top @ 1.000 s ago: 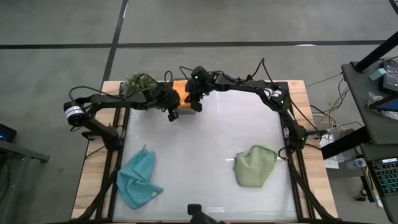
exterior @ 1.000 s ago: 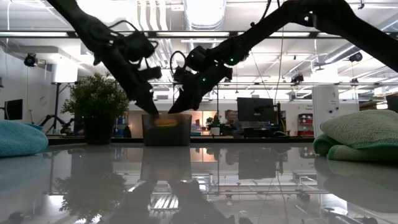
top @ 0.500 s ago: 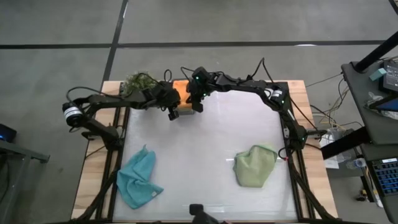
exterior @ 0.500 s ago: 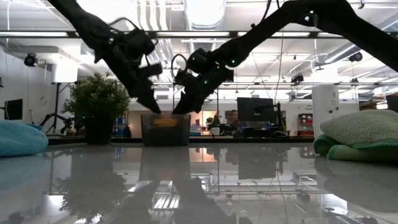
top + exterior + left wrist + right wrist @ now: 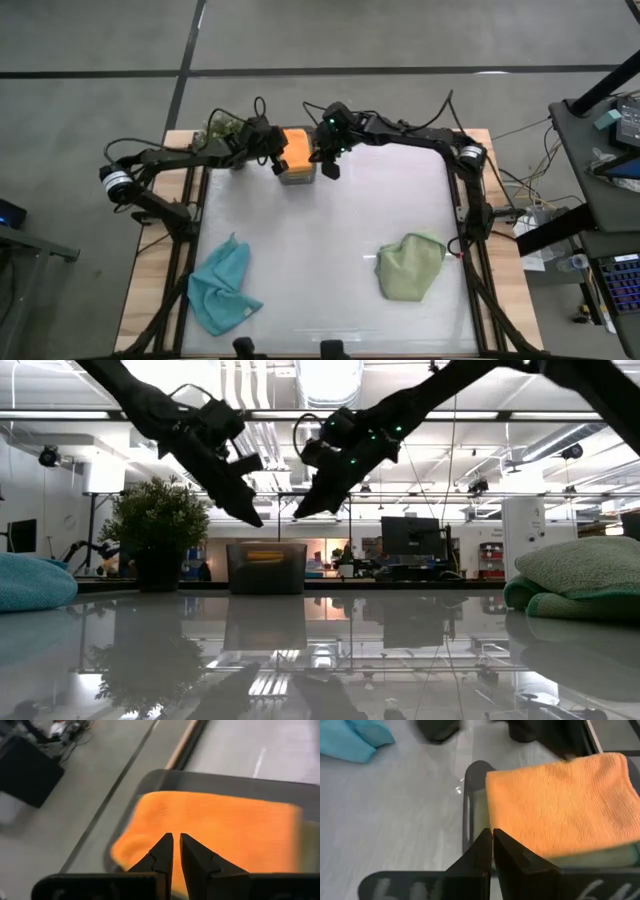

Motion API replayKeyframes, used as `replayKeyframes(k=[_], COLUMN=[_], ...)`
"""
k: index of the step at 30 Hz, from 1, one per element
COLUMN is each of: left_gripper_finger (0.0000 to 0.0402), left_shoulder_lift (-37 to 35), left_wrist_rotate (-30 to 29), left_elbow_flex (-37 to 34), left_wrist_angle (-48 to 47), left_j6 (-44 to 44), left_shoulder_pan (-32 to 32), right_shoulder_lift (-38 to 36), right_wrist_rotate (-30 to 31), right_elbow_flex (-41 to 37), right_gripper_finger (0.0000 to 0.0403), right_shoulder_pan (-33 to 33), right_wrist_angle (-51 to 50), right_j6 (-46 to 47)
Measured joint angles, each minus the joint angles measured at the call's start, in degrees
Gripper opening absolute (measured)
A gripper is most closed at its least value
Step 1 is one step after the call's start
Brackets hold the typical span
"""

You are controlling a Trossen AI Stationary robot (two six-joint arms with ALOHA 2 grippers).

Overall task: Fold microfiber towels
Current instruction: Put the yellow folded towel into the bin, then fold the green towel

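Empty left end effector (image 5: 175, 851) above ribbed orange towel (image 5: 215, 830).

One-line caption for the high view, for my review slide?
Both hands, left hand and right hand, shut above the boxed orange towel; blue towel and green towel await folding.

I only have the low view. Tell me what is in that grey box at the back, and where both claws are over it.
Observer: The grey box holds a folded orange towel on top; the wrist views show it flat and square.
Operator: Report the claws.
Observer: From above, the left claw sits at the box's left edge and the right claw at its right edge, both shut and holding nothing.
Operator: Say what else is left to fold.
Observer: A light blue towel lies crumpled at the table's front left, and a sage green towel lies bunched at the front right.
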Motion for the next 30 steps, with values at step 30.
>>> replayKeyframes(k=[30], left_gripper_finger=[0.0019], left_shoulder_lift=[-3.92], left_wrist_rotate=[-0.26], left_elbow_flex=[2.75], left_wrist_angle=[2.86], left_j6=[-3.74], left_shoulder_pan=[-7.18], right_shoulder_lift=[-28.00], right_wrist_rotate=[0.98], right_elbow_flex=[-32.90], right_gripper_finger=[0.0009], right_shoulder_pan=[3.13], right_wrist_angle=[10.71], right_j6=[12.28])
